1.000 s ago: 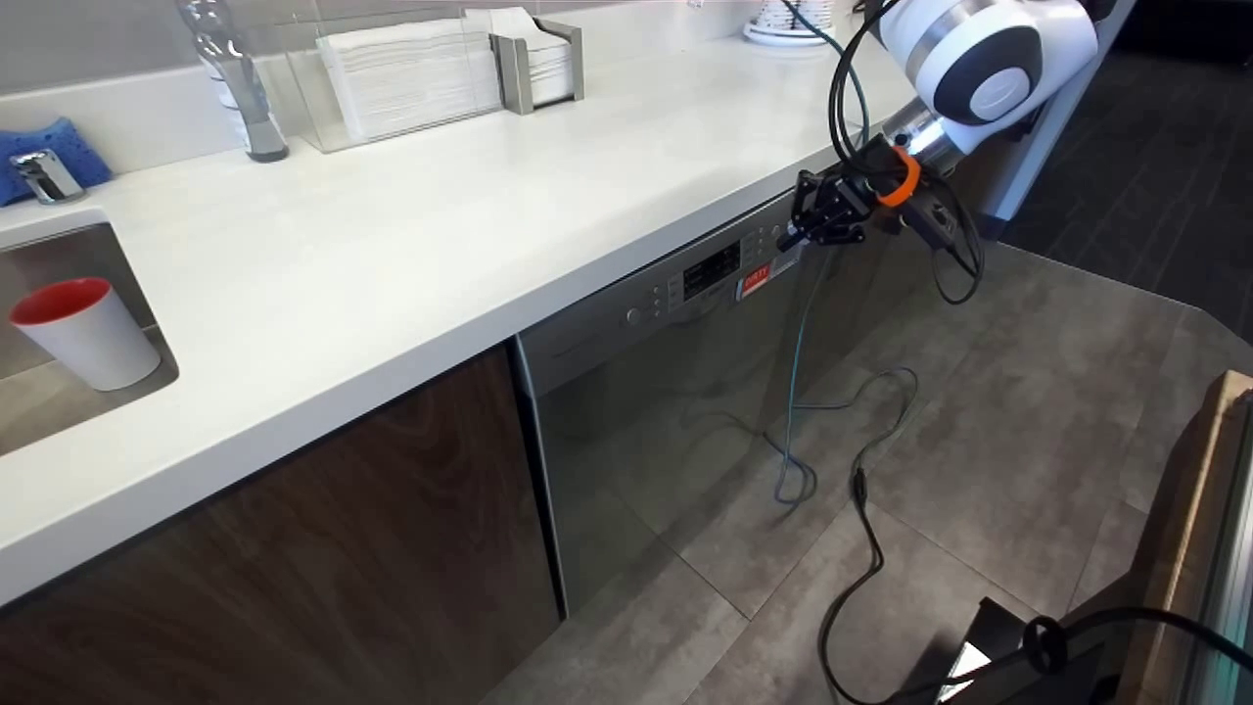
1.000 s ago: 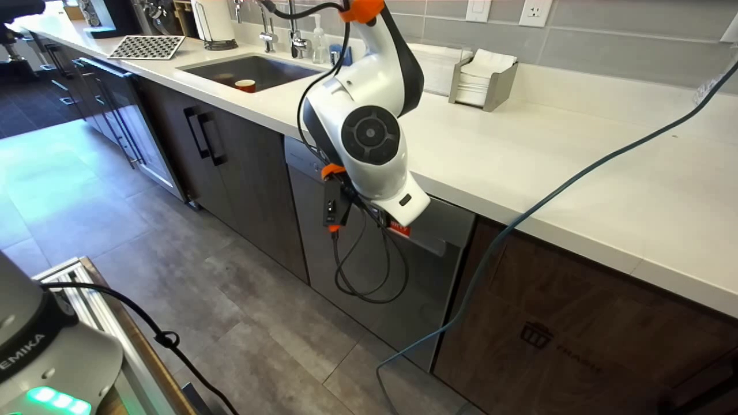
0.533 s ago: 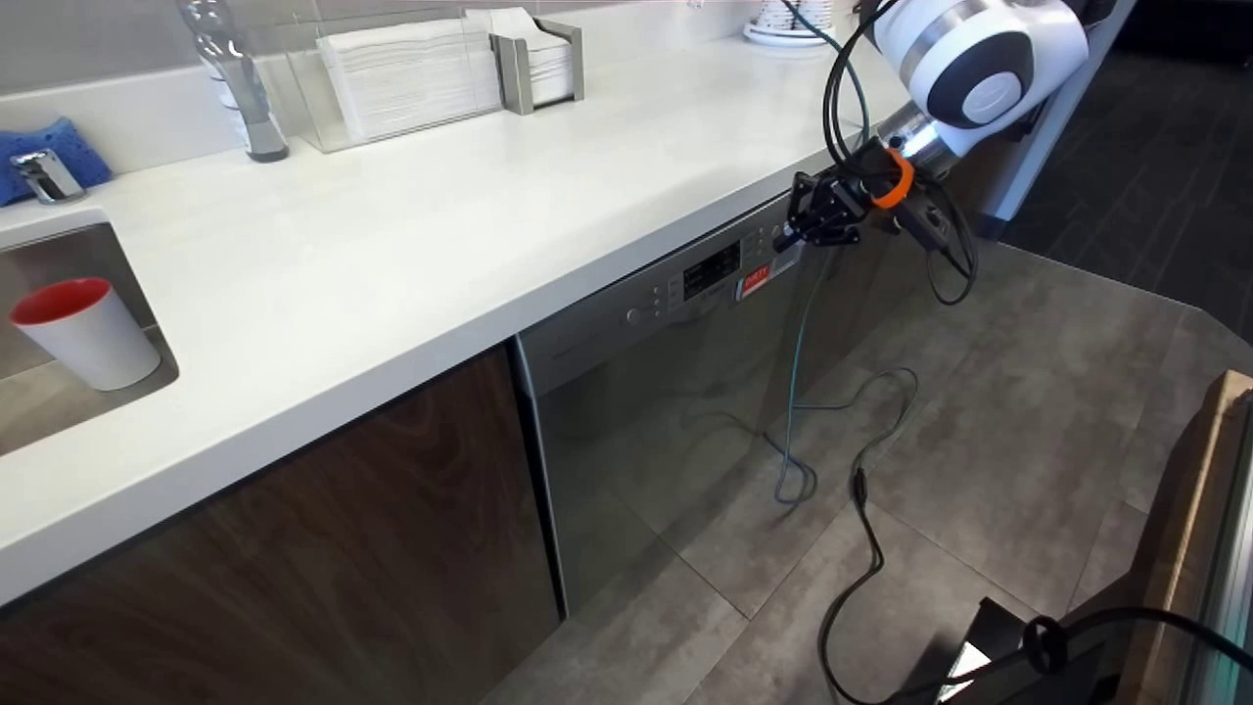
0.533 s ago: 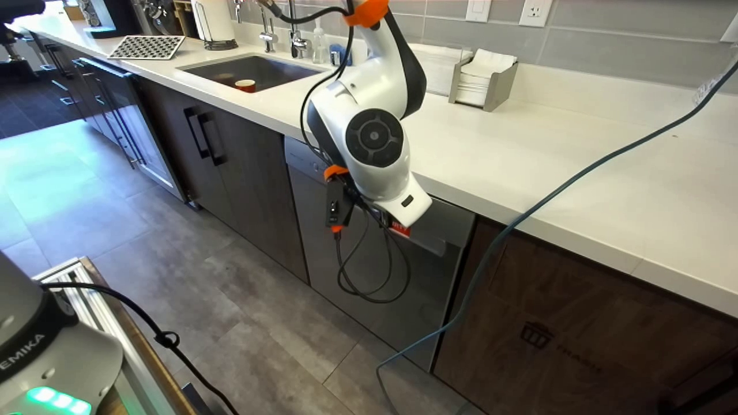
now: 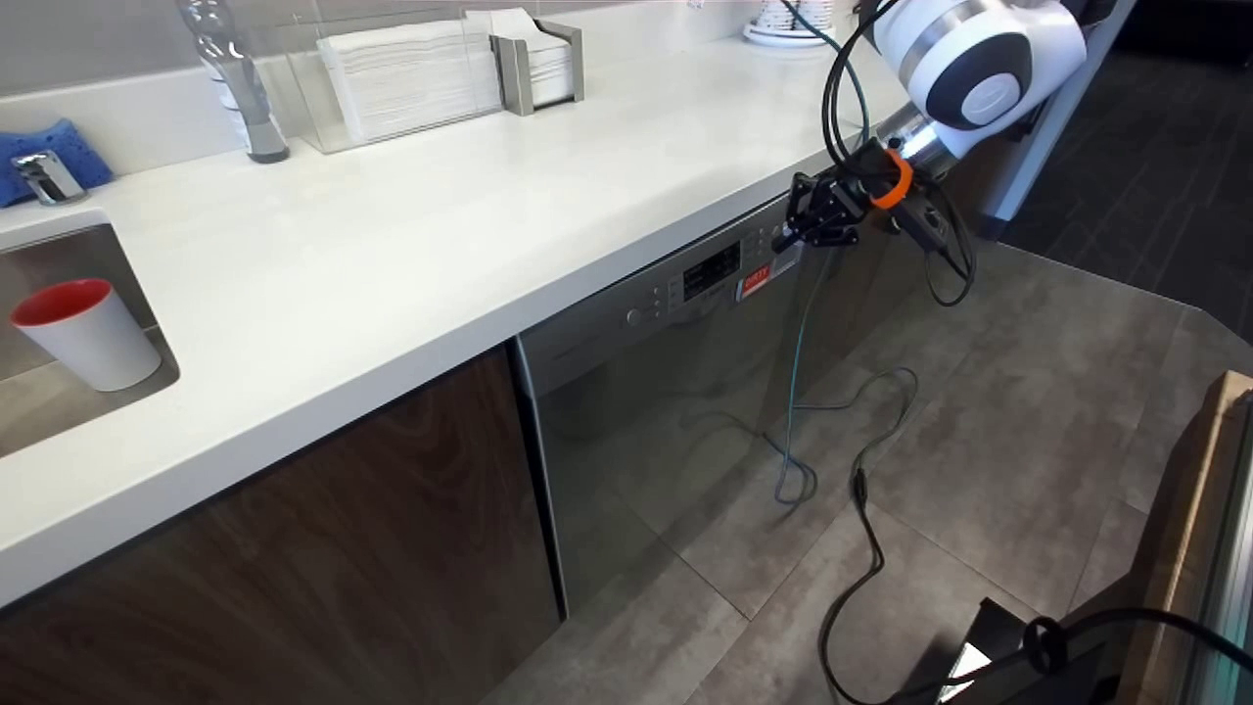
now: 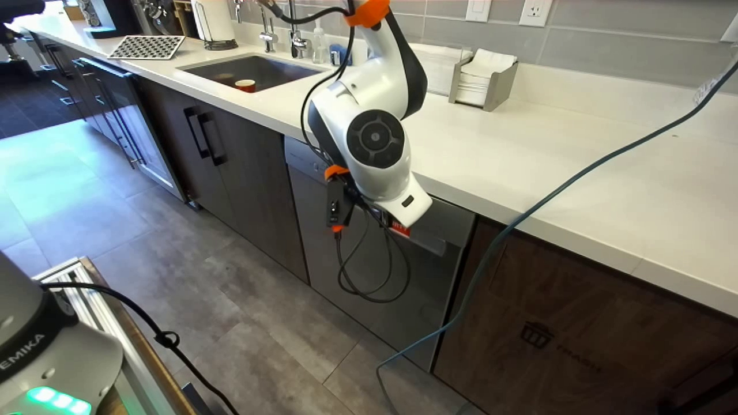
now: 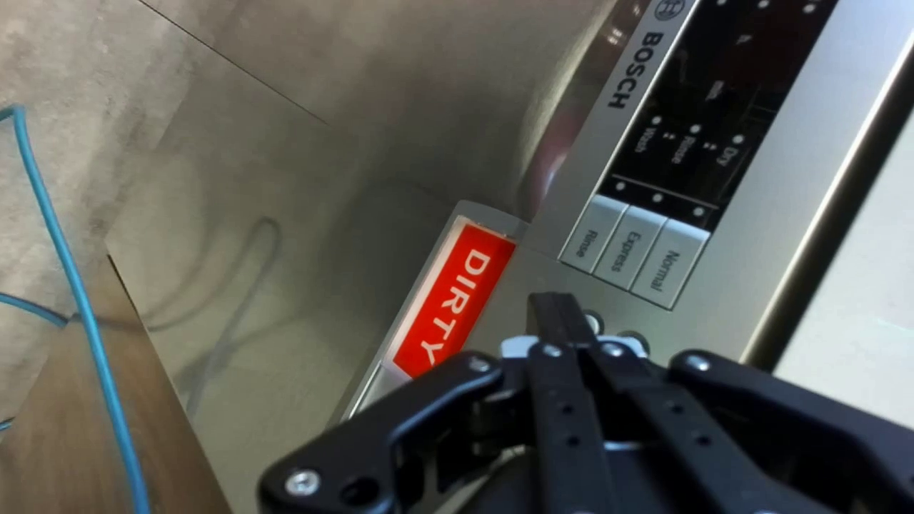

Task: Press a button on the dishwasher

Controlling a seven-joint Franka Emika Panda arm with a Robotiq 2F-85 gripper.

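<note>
The dishwasher (image 5: 646, 450) is a grey steel front under the counter, also in an exterior view (image 6: 323, 242). Its dark display (image 5: 712, 270) sits in the control strip. In the wrist view the display (image 7: 707, 100) is beside the Rinse, Express and Normal buttons (image 7: 628, 250). Round buttons (image 7: 593, 323) lie right by my fingertips, partly covered by the fingers. My gripper (image 7: 555, 303) is shut and empty, tips together, over the strip between the red DIRTY sign (image 7: 455, 298) and the buttons. Contact cannot be told. The gripper also shows in an exterior view (image 5: 783, 242); elsewhere the arm hides it.
The white counter edge (image 5: 626, 264) overhangs just above the strip. A blue cable (image 6: 490, 253) hangs down to the floor near the dishwasher. Dark wood cabinets (image 5: 294, 548) flank it. A sink with a cup (image 5: 88, 333) and a napkin holder (image 6: 484, 83) are on the counter.
Over the last second the arm and gripper have shifted very slightly along the control strip toward the display. In the last half second almost nothing has moved. The gripper looks shut throughout.
</note>
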